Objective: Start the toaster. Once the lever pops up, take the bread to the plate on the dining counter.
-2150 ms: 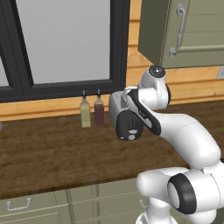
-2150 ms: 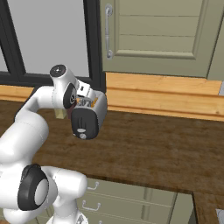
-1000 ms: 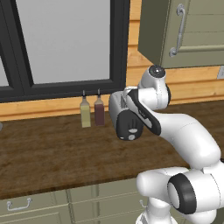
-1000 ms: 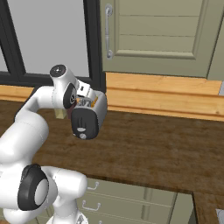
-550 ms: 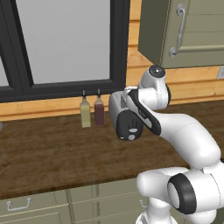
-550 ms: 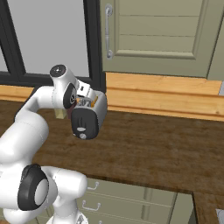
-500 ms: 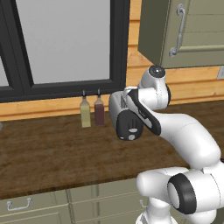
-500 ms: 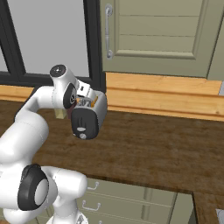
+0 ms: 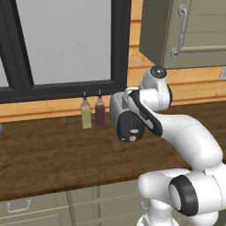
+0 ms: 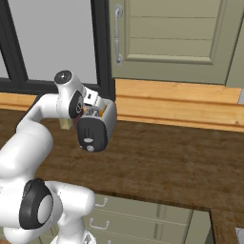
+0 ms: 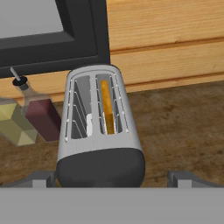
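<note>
**Toaster loaded, gripper spread wide above it**

Toaster [image 11: 99, 131], a small silver rounded box with two top slots and a dark end panel, is seen in the hand view standing on the dark brown wood-grain countertop [image 11: 183, 122], close under the black window frame [image 11: 65, 39]. The bread [image 11: 106, 107], a light tan slice with a darker crust, is seated edge-up in the right-hand slot; the other slot is bare. Just beside the toaster two slim glass bottles are stood: a dark red one [image 11: 39, 116] and a pale yellow-green one [image 11: 13, 124]. The two-finger gripper [image 11: 113, 178] is held fully open with nothing in it, one dark fingertip on either side of the toaster's dark end. In the base views the white arm [image 9: 176, 132] is folded over the counter.
</note>
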You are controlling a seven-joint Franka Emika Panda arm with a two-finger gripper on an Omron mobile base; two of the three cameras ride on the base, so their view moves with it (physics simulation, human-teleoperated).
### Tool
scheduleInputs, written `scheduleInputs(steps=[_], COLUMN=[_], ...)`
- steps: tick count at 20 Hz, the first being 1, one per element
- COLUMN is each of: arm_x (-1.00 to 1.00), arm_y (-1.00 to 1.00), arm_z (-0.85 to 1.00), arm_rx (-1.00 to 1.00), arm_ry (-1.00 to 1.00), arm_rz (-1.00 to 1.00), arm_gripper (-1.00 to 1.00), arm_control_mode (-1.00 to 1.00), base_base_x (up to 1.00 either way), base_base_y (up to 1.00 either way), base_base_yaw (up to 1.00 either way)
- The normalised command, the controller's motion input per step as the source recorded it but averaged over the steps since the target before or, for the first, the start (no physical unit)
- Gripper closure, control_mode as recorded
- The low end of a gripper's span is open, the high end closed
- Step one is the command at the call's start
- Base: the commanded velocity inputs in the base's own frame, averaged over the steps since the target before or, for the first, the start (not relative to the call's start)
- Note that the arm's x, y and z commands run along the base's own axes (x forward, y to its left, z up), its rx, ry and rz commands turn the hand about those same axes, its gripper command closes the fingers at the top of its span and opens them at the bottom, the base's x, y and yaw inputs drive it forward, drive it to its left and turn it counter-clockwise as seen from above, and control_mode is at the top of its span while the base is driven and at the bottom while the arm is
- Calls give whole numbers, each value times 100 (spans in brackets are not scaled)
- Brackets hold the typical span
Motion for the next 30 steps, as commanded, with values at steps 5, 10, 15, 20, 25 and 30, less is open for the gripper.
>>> scheduleInputs(steps=[5, 10, 15, 20, 25, 30], arm_x=[0, 0, 0, 0, 0, 0], arm_y=[0, 0, 0, 0, 0, 0], arm_z=[0, 0, 0, 0, 0, 0], arm_rx=[0, 0, 0, 0, 0, 0], arm_ry=[0, 0, 0, 0, 0, 0], arm_rz=[0, 0, 0, 0, 0, 0], arm_gripper=[-100, -100, -100, -100, -100, -100], arm_control_mode=[-100, -100, -100, -100, -100, -100], base_base_x=[0, 0, 0, 0, 0, 0], base_base_y=[0, 0, 0, 0, 0, 0], base_base_yaw=[0, 0, 0, 0, 0, 0])
